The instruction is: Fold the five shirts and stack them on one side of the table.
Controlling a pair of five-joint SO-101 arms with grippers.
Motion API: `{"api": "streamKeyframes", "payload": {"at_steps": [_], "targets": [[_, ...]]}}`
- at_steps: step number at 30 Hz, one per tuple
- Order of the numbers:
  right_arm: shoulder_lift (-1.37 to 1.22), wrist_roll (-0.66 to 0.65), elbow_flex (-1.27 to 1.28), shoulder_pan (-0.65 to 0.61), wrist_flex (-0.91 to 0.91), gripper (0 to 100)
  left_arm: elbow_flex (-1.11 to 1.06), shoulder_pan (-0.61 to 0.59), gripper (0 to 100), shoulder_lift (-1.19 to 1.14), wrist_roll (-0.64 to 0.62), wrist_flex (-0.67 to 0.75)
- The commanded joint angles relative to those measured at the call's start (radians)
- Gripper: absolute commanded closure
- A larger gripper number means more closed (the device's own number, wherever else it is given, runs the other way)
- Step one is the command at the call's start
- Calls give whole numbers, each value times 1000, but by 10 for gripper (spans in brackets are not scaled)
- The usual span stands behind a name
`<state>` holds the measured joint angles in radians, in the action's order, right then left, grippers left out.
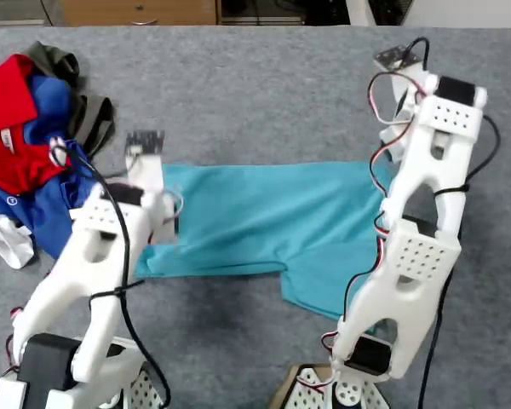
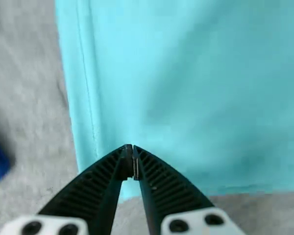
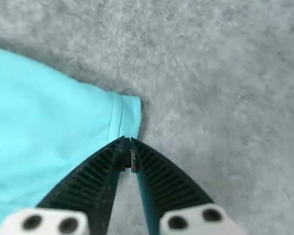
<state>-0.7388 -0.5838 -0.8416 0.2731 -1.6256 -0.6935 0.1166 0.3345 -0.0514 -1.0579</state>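
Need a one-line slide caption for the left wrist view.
Left gripper pinched shut on the teal shirt near its hemmed edge, grey table beside.

The shirt folded in half lies across the middle of the bench (image 1: 255,94), the heap of shirts (image 1: 25,145) to its left toward the far edge, the left hand (image 2: 132,162) over its left hem, the right hand (image 3: 129,154) at its far right corner.

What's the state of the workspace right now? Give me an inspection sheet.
Surface: grey table, felt-like.
Job's things: teal shirt folded in half lengthwise at centre; pile of red, blue, white and dark shirts on the left arm's side.
Clutter: nothing seen.
Grippers: left gripper shut at the teal shirt's hem; right gripper shut at a hemmed corner.
Cables: wires loop along both arms; one crosses the pile.
Surroundings: wooden drawers behind the table.
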Motion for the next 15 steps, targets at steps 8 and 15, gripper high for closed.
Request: {"api": "streamKeyframes", "payload": {"at_steps": [8, 15], "targets": [[108, 66, -50, 59, -157, 995, 434, -21, 981, -289, -34, 86], [196, 66, 140, 59, -123, 995, 769, -91, 981, -656, -60, -15]]}}
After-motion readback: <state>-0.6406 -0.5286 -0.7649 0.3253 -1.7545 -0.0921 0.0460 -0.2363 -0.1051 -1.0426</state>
